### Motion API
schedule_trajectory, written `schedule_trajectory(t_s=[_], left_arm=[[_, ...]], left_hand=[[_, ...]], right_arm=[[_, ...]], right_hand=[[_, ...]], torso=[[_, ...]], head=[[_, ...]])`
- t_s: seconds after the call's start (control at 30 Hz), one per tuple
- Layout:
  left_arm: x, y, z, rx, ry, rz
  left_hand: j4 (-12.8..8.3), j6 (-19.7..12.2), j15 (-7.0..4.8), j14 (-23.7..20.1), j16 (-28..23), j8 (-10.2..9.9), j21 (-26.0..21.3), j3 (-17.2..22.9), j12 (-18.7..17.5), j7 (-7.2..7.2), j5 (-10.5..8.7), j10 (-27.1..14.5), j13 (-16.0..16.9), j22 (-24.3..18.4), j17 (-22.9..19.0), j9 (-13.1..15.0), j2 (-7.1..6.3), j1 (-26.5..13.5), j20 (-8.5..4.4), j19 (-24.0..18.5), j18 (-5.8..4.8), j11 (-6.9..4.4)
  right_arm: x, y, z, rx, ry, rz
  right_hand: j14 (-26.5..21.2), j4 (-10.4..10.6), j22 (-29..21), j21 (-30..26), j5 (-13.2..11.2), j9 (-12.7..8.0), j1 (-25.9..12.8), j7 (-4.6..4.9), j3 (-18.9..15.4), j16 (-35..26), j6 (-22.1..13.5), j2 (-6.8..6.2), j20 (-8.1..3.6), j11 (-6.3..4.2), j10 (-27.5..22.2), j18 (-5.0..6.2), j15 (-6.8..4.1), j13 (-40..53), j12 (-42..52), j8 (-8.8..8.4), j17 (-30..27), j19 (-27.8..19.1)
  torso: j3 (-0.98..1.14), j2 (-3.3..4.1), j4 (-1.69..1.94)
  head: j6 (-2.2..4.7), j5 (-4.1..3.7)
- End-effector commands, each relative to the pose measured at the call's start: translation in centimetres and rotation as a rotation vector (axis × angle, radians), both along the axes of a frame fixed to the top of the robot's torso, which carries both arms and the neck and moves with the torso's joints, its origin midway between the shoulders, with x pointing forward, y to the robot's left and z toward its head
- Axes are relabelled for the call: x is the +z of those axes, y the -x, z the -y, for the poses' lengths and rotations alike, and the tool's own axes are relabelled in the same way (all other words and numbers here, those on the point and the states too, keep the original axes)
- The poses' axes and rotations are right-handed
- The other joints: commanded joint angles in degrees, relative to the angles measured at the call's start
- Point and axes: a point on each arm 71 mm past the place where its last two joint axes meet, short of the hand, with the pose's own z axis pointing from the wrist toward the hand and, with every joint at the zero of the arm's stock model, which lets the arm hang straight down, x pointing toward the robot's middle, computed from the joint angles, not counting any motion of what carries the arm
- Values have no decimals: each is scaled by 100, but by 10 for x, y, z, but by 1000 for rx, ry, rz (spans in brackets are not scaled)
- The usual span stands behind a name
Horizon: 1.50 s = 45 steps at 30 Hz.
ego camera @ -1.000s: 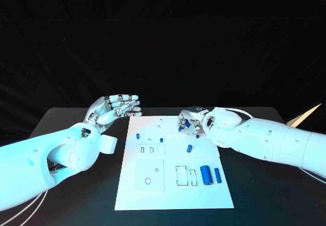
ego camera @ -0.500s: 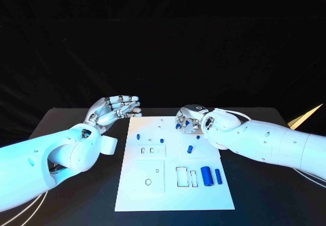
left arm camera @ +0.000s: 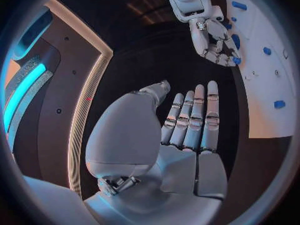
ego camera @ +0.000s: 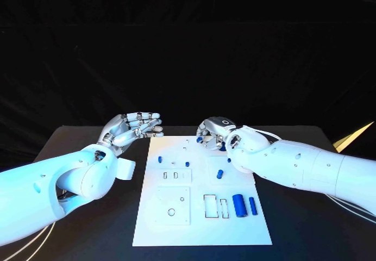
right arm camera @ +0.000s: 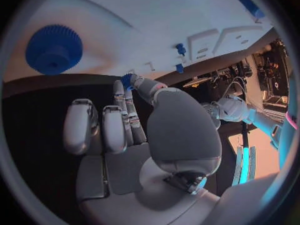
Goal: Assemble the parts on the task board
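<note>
A robotics lab is showing here: a black table (ego camera: 94, 217) standing before black drapes (ego camera: 188, 65), an equipment rack (right arm camera: 265, 67) sitting nearby.

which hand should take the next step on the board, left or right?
Right, most likely. The right hand is over the far edge of the task board and pinches a small blue part at its fingertips. The left hand hovers off the board's left side, fingers apart, holding nothing.
</note>
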Motion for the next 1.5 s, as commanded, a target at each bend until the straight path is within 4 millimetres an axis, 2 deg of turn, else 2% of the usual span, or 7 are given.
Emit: schedule_trajectory(t_s=[0.03, 0.27, 0.57, 0.9, 1.17, 1.37, 1.5], left_arm=[[2, 0, 2, -6, 3, 4], [2, 0, 5, -14, 6, 3], [2, 0, 7, -16, 7, 2], [6, -1, 7, -18, 7, 10], [12, -2, 5, -11, 5, 20], [12, -3, 3, -8, 3, 22], [12, -4, 2, -4, 2, 22]], left_hand=[[-54, -29, 18, -70, -59, 57, 69, 161, -50, 241, -10, -12, 82, 83, 94, 83, -112, -13, -31, 83, 14, 28], [-54, -29, 18, -70, -59, 57, 69, 161, -50, 241, -10, -12, 82, 83, 94, 83, -112, -13, -31, 83, 14, 28], [-69, -34, 20, -75, -63, 53, 75, 167, -50, 244, -11, -20, 82, 85, 100, 83, -111, -7, -31, 83, 13, 31], [-69, -34, 20, -75, -63, 53, 75, 167, -50, 244, -11, -20, 82, 85, 100, 83, -111, -7, -31, 83, 13, 31], [-69, -34, 20, -75, -63, 53, 75, 167, -50, 244, -11, -20, 82, 85, 100, 83, -111, -7, -31, 83, 13, 31], [-69, -34, 20, -75, -63, 53, 75, 167, -50, 244, -11, -20, 82, 85, 100, 83, -111, -7, -31, 83, 13, 31], [-89, -39, 24, -85, -72, 50, 84, 172, -47, 249, -14, -29, 83, 89, 112, 85, -112, -5, -30, 80, 11, 35]], right_arm=[[1, -2, -5, -11, -5, 14], [-2, -8, -15, -18, 4, 19], [-10, -8, -24, -12, 11, 5], [-10, -8, -29, -12, 6, 15], [-7, -8, -32, -14, -6, 35], [-6, -8, -30, -20, -5, 42], [-5, -8, -26, -30, -6, 51]], right_hand=[[318, -39, 97, 141, 51, 431, -108, -32, 320, 90, 18, 208, -13, -71, 228, -124, -2, 106, -5, 392, 102, 58], [319, -31, 101, 143, 53, 444, -128, -32, 323, 97, 0, 203, -10, -70, 217, -124, -1, 103, -9, 393, 110, 57], [319, -27, 94, 136, 54, 456, -144, -25, 330, 100, -25, 197, -7, -64, 195, -121, 2, 99, -16, 389, 109, 50], [320, -25, 95, 135, 54, 465, -157, -18, 333, 109, -43, 188, -4, -58, 179, -121, 6, 96, -18, 386, 120, 48], [320, -16, 100, 137, 52, 472, -176, -12, 330, 110, -53, 179, -1, -54, 173, -121, 10, 95, -16, 385, 119, 48], [320, -12, 94, 132, 52, 476, -185, -11, 331, 111, -58, 176, 0, -52, 171, -120, 12, 95, -14, 385, 119, 44], [320, -12, 94, 132, 52, 476, -185, -11, 331, 111, -58, 176, 0, -52, 171, -120, 12, 95, -14, 385, 119, 44]], torso=[[-6, 9, 10], [-3, 28, 33], [-32, 50, 106], [-19, 85, 75], [-24, 85, 47], [-18, 91, 69], [-25, 96, 60]], head=[[5, -4], [17, -7], [12, -42], [48, 6], [46, 41], [46, 39], [61, 45]])
